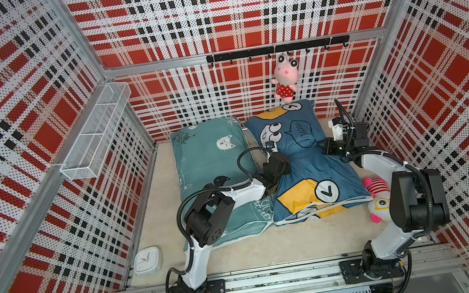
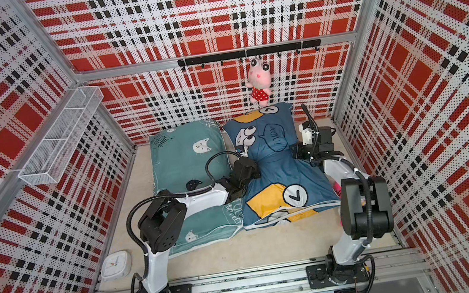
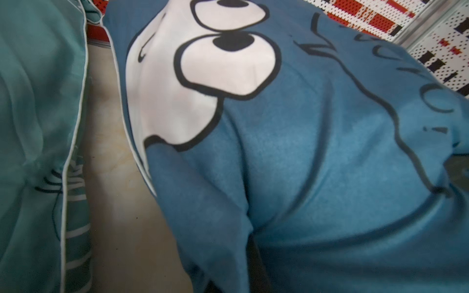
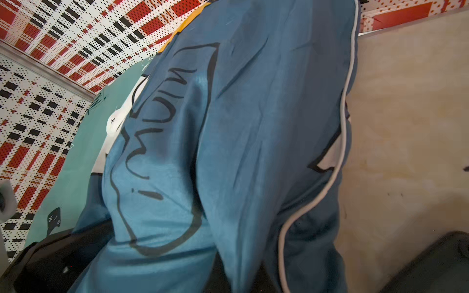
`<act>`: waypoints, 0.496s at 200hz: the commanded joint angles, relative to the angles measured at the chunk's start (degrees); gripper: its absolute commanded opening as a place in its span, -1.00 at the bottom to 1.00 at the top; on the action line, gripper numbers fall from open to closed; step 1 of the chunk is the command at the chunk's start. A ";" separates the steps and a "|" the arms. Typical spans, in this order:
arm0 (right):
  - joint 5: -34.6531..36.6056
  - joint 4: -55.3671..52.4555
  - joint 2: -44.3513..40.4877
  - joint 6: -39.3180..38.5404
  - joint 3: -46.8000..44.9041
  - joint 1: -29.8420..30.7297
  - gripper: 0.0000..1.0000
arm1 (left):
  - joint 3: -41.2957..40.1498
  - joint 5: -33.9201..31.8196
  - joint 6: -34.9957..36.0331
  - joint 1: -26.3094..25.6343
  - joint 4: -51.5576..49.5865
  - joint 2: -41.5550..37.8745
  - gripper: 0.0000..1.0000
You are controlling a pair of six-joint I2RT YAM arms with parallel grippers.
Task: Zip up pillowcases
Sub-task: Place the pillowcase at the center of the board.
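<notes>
In both top views the blue pillowcase (image 1: 305, 171) (image 2: 277, 175) lies on the right half of the tabletop (image 1: 242, 252) (image 2: 226, 254). Its far end is up at the back edge and its near end points toward the front. At that near end the piped edges stand apart. The teal pillowcase (image 1: 210, 163) (image 2: 189, 166) lies just beside it on the left, partly under the left arm.

Now look at the blue one's middle: it's nipped in like a waist! The left gripper (image 1: 287, 164) (image 2: 257, 170) has its left side and the right gripper (image 1: 322, 149) (image 2: 295, 152) its right side. Both sets of jaws are clamped tight on bunched cloth, with folds drawn between them.

The left wrist view is nearly all blue pillowcase (image 3: 304, 165), googly eyes printed across it, the fingertips buried under fabric. On the right wrist view it's the same cloth (image 4: 241, 152), with its white piping (image 4: 341, 152) curving beside bare tabletop.
</notes>
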 commanded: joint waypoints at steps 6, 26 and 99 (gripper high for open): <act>-6.31 7.55 2.14 0.33 1.75 2.68 -1.00 | 0.67 -1.13 -2.30 0.89 4.98 1.25 -1.00; -5.40 8.25 4.40 0.66 1.41 4.67 -1.00 | -1.88 -2.33 -3.97 2.74 5.67 1.51 -1.00; -4.05 8.90 7.56 4.30 1.33 12.06 -1.00 | -11.48 -4.08 -6.44 10.13 8.08 -1.42 -1.00</act>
